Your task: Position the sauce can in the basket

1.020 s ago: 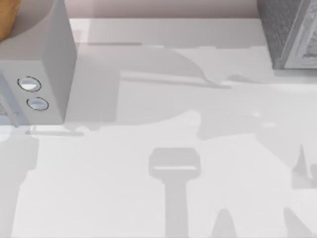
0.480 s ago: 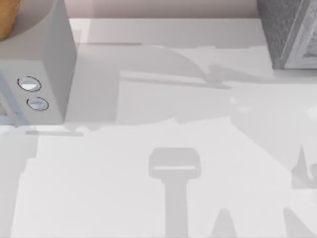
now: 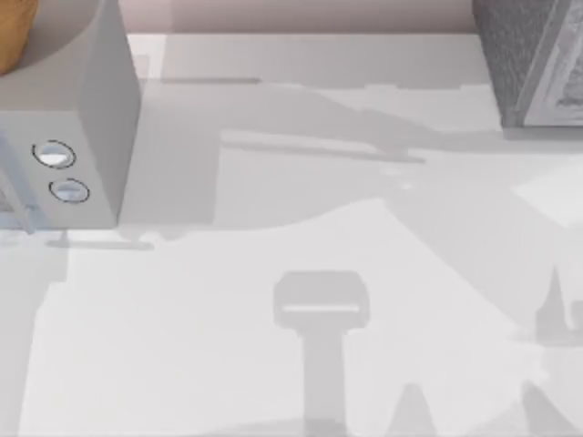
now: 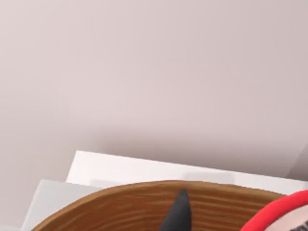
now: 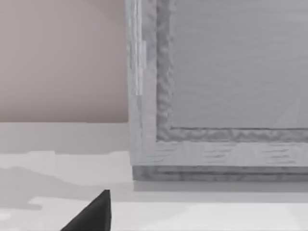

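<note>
One dark finger of the left claw (image 4: 179, 211) hangs over the brown woven basket (image 4: 120, 204), the small red sauce can (image 4: 276, 214) beside it; grip unclear. Shadows have slid across the white bench (image 3: 182, 346), suggesting delivery is close.

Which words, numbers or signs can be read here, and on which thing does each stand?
None can be read.
Grey box, top view's right far corner: faint printed lines on its side, too blurred to read.
Pale grey appliance, left: two round dials, unmarked.
Sauce can: no lettering visible.
</note>
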You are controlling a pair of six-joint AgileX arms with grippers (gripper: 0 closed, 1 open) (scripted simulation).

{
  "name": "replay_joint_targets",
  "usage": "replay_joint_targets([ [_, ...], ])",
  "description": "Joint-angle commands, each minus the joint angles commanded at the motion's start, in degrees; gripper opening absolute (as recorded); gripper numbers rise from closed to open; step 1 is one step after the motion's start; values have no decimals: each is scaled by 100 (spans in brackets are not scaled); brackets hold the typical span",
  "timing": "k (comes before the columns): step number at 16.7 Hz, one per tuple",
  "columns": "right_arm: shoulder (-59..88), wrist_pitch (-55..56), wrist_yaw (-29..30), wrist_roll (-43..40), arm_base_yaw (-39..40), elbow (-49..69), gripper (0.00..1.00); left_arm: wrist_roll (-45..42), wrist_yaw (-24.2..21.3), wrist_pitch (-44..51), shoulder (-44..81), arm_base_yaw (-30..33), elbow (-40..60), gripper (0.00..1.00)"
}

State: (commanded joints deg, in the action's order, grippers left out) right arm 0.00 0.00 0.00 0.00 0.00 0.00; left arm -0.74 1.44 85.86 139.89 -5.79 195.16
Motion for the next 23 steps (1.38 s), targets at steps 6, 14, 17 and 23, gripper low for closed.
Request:
replay_joint_targets([
  [6,0,0,0,0,0,0,100,-12,-24,123,256,18,281,0],
  [14,0,0,0,0,0,0,100,-12,-24,123,256,18,281,53],
  [17,0,0,0,0,0,0,100,-12,-24,123,256,18,281,75],
  [23,0,0,0,0,0,0,100,-12,-24,123,256,18,281,100],
])
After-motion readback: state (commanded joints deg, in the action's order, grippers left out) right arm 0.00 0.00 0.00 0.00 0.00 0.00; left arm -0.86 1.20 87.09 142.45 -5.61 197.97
